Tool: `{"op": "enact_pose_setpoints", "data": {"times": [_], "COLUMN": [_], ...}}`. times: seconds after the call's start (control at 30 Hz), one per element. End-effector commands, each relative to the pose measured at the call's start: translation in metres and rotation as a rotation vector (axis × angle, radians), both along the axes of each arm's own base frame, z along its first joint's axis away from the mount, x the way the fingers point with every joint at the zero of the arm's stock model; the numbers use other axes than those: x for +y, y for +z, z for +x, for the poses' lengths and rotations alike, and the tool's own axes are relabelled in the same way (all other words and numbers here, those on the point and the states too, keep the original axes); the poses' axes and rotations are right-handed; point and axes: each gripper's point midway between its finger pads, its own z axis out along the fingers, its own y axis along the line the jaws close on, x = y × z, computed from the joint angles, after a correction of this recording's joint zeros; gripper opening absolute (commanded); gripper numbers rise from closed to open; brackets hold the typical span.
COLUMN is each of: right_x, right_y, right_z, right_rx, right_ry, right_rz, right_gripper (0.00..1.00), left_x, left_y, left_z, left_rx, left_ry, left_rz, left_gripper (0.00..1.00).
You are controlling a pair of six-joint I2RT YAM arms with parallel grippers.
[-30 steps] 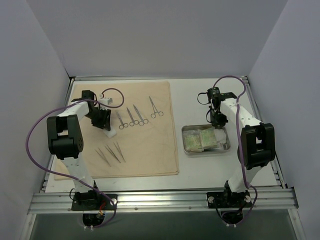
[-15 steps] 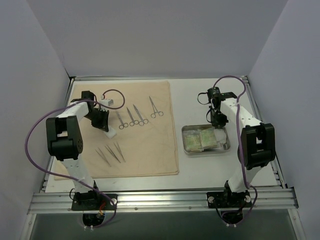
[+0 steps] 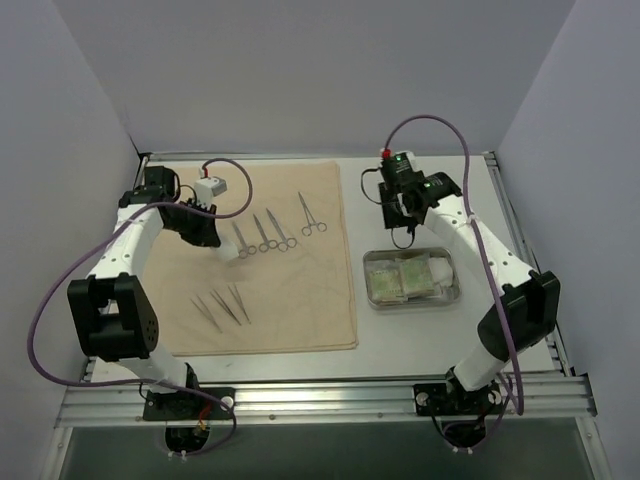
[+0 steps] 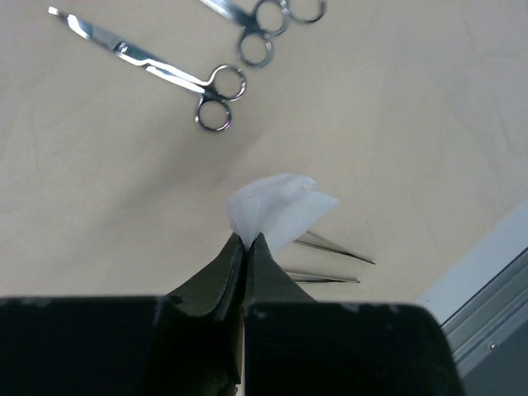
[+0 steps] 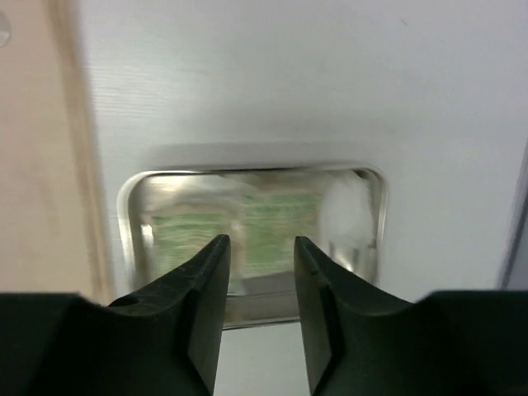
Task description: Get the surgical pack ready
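Your left end effector [image 4: 246, 239] is pinched fully closed on the corner of a white piece [image 4: 280, 210], which sticks out past the fingertips over the large beige cloth [image 3: 290, 300]. Its far edge hangs clear of the cloth. The cloth lies flat on the left half of the table [image 3: 420, 340]. On it you have four steel instruments [image 3: 265, 233]: three scissors side by side with their ring handles toward you, and a forceps a little apart to their right. Three tweezers [image 3: 225, 306] lie fanned out nearer the arm bases. From the left wrist, the white piece sits between the scissors handles and the tweezer tips, close to the handles of the leftmost scissors. Your right end effector [image 5: 261, 241] is parted to a moderate gap with nothing between the fingers. It hangs above the bare table just beyond the far rim of the small steel tray [image 3: 415, 304]. That tray rests on the table just beside the cloth's right edge, not touching it. Inside it the two pale green packets [image 5: 268, 227] lie side by side, and a white wad [image 5: 346, 206] sits at the tray's right end.
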Motion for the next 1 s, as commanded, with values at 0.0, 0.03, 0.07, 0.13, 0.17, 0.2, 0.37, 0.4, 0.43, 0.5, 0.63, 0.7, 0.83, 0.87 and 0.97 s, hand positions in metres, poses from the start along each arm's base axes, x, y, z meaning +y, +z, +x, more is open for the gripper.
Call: {"op": "enact_pose_setpoints", "data": {"times": [0.0, 0.03, 0.07, 0.13, 0.17, 0.2, 0.37, 0.4, 0.43, 0.5, 0.63, 0.7, 0.83, 0.87, 0.97], "right_x": [0.084, 0.114, 0.143, 0.205, 0.225, 0.247, 0.298, 0.3, 0.3, 0.299, 0.302, 0.304, 0.309, 0.311, 0.313], "right_y": [0.068, 0.087, 0.086, 0.118, 0.123, 0.114, 0.119, 0.111, 0.105, 0.109, 0.1, 0.09, 0.073, 0.07, 0.058], "right_z": [-0.007, 0.002, -0.006, -0.018, -0.025, -0.041, -0.058, -0.06, -0.062, -0.067, -0.083, -0.087, -0.089, -0.088, -0.088], "right_rx": [-0.205, -0.303, -0.309, -0.442, -0.466, -0.439, -0.467, -0.439, -0.422, -0.432, -0.414, -0.382, -0.339, -0.328, -0.293], "right_ry": [0.249, 0.314, 0.411, 0.581, 0.644, 0.734, 0.879, 0.887, 0.892, 0.909, 0.943, 0.938, 0.931, 0.928, 0.918], "right_rz": [0.147, 0.234, 0.321, 0.509, 0.572, 0.641, 0.769, 0.767, 0.766, 0.787, 0.865, 0.885, 0.912, 0.913, 0.909], "right_gripper": [0.42, 0.46, 0.5, 0.59, 0.61, 0.65, 0.73, 0.73, 0.73, 0.7, 0.67, 0.65, 0.58, 0.56, 0.5], "left_x": [-0.038, -0.047, -0.065, -0.082, -0.094, -0.101, -0.127, -0.13, -0.131, -0.133, -0.137, -0.138, -0.138, -0.139, -0.139], "left_y": [0.057, 0.067, 0.073, 0.086, 0.09, 0.096, 0.105, 0.107, 0.111, 0.115, 0.121, 0.122, 0.125, 0.126, 0.126], "left_z": [-0.015, -0.022, -0.029, -0.043, -0.05, -0.053, -0.071, -0.074, -0.077, -0.081, -0.084, -0.084, -0.085, -0.085, -0.086], "left_rx": [-0.139, -0.161, -0.176, -0.19, -0.187, -0.193, -0.189, -0.193, -0.198, -0.195, -0.199, -0.198, -0.207, -0.207, -0.207], "left_ry": [-0.182, -0.217, -0.276, -0.348, -0.391, -0.411, -0.486, -0.497, -0.501, -0.511, -0.524, -0.523, -0.525, -0.526, -0.53], "left_rz": [-0.1, -0.117, -0.126, -0.152, -0.167, -0.178, -0.18, -0.187, -0.195, -0.214, -0.238, -0.247, -0.252, -0.251, -0.255], "left_gripper": [0.02, 0.02, 0.02, 0.02, 0.02, 0.02, 0.02, 0.02, 0.02, 0.02, 0.02, 0.02, 0.02, 0.02, 0.02]}}
